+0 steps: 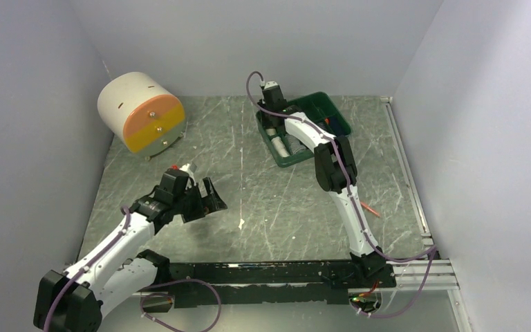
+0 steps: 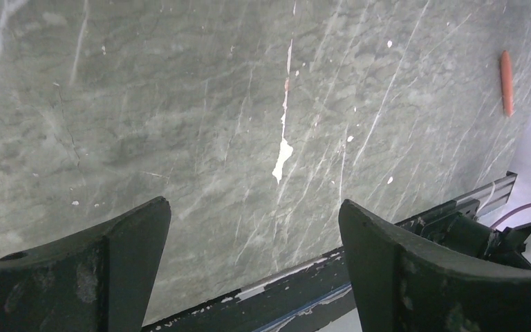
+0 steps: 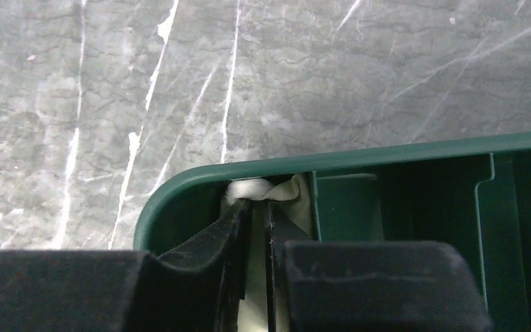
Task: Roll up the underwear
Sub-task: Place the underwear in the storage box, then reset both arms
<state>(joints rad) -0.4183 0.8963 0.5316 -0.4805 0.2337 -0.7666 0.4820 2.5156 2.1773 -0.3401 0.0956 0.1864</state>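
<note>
The cream underwear [image 3: 294, 204], lying in a corner of the green tray [image 3: 387, 153] near the far edge of the desk [image 1: 263, 200], is clamped at a steep slant by the right tool [image 3: 258, 207], while the left tool [image 2: 254, 211] is seen spread apart, empty and well away.

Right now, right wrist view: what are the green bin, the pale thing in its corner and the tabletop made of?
Green bin: likely moulded plastic; smooth semi-gloss rim, rounded corner.
Cream underwear: soft thin cloth, matte, bunched in folds.
Tabletop: grey-green marble look with white veins; stone or printed laminate, can't tell.
</note>
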